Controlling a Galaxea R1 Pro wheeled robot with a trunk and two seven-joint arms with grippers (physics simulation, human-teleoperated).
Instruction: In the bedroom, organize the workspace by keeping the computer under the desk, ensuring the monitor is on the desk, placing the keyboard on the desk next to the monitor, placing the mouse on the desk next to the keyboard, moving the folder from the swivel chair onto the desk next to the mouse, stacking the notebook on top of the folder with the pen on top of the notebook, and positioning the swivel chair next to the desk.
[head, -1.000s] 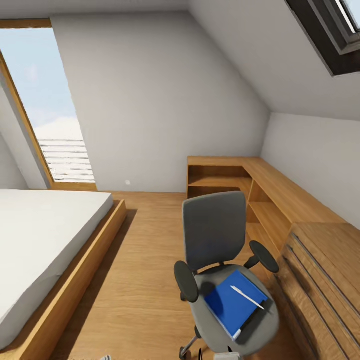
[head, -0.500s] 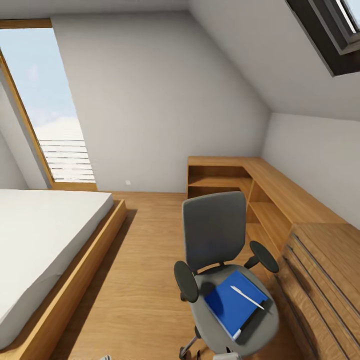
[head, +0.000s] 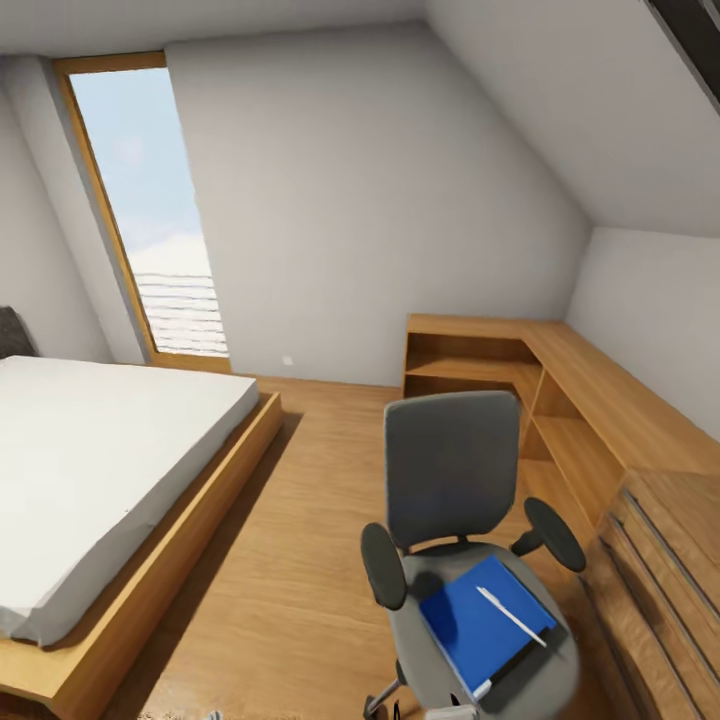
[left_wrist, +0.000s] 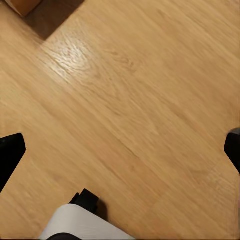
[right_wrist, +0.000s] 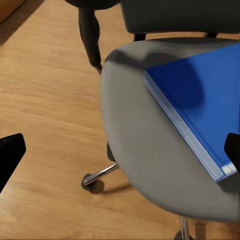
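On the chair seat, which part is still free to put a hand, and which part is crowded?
The gray seat is bare along its front and the armrest side. The blue folder with the pen covers the rest.

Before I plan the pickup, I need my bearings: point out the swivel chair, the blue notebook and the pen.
swivel chair (head: 452, 462), head view, on its backrest.
blue notebook (head: 470, 625), head view, on its cover.
pen (head: 511, 615), head view, mid-shaft.

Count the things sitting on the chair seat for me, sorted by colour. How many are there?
Blue flat folder: 1
White slim pen: 1
Total: 2, both lying on the grey swivel chair, the pen on top of the folder.
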